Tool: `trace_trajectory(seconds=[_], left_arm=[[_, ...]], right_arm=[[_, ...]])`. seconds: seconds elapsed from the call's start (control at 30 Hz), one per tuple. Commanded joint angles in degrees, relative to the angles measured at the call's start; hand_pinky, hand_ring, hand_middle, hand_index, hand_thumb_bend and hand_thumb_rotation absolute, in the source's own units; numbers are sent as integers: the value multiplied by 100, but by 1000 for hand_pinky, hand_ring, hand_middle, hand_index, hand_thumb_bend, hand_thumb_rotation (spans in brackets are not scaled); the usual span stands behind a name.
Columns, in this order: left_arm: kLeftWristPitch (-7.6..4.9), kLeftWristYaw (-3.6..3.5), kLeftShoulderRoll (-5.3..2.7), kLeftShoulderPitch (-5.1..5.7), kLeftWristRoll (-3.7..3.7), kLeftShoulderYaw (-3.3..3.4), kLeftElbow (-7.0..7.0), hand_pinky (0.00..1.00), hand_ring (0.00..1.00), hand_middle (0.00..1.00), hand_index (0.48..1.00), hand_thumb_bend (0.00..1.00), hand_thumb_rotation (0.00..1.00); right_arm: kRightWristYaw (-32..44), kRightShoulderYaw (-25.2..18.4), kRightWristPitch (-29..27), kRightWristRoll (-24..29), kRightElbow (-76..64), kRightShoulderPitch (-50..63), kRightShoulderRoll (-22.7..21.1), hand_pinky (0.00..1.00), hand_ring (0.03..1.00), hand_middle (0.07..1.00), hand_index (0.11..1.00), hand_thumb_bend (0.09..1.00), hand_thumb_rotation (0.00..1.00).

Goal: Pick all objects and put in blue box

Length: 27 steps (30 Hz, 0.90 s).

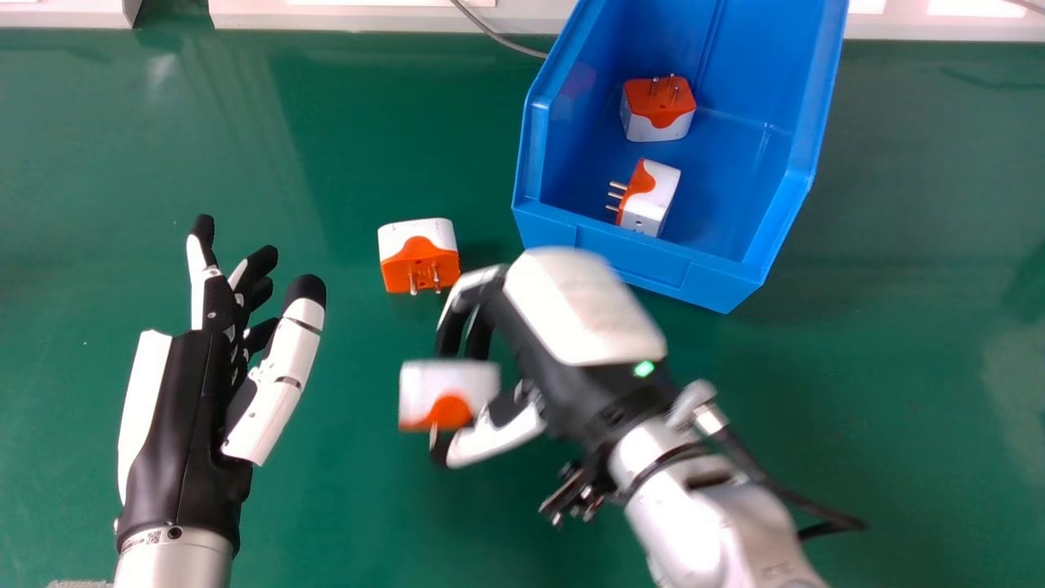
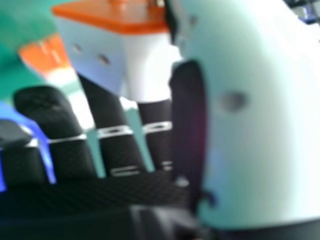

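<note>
adapter (image 1: 441,382) sits pinched in the right hand (image 1: 581,314), outside the blue box (image 1: 710,282).

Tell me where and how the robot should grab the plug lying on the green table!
Probably best from above, pinching the left and right sides of the plug. It's a chunky block, so those sides look good to squeeze. Its metal prongs stick out from the orange face towards the robot, so I'd avoid that side.

A small, square, black-and-white printed code (image 1: 153,537) marks the black base of the left hand of a humanoid robot, with no words or numbers legible.
</note>
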Motion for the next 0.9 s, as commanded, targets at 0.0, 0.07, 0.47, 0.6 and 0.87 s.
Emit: trace_trajectory(seconds=[0.0,0.07,0.47,0.6,0.87], left_arm=[[0,16,23,-48,11,55,-50,885,942,943,953,338,742],[27,19,22,-86,13,59,-32,885,941,943,953,338,742],[32,48,-7,-161,-10,41,32,886,940,941,951,343,738],[18,51,-15,-167,-24,41,44,889,940,941,951,347,737],[4,34,-20,-126,-61,53,18,890,940,941,951,355,739]], right_arm=[[26,-188,25,-174,-348,-33,-37,34,88,467,485,516,1],[-8,-360,16,-266,-372,-154,-105,33,85,469,484,516,0],[-670,-1169,-375,-347,1146,-1732,-539,15,64,153,470,496,119],[-675,-1244,-276,-390,1551,-2124,-588,21,72,146,469,494,131],[-971,-1301,-219,-405,3047,-3253,-682,25,82,169,472,494,135]])
